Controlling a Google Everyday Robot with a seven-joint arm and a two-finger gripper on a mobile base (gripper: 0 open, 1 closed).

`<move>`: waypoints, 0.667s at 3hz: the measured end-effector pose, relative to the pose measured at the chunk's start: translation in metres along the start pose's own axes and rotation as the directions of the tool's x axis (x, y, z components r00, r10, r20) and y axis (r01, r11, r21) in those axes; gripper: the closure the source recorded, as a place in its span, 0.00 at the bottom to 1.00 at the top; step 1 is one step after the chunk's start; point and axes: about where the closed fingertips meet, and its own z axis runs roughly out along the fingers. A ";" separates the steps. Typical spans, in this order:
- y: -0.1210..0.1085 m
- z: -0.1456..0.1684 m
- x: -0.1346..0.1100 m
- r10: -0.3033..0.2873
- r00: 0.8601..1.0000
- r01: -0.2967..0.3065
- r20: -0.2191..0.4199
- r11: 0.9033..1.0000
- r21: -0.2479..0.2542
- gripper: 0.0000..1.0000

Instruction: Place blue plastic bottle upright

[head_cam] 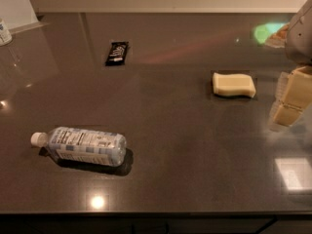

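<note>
Camera view: blue plastic bottle (85, 146) lying sideways on dark counter (195, 145).
Well left of gripper (288, 101) at right edge; it is open.

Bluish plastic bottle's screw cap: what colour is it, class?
The screw cap is white, camera view; the hand hovers far right.

I see my hand (291, 100) cut off at the right edge (arm (301, 33) mostly out of frame); a container (4, 32) is clipped top-left.
</note>
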 end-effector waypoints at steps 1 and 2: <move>0.000 0.000 0.000 0.000 1.000 0.000 0.000 1.000 0.000 0.00; 0.007 0.009 -0.022 -0.058 0.998 0.058 0.010 0.998 -0.028 0.00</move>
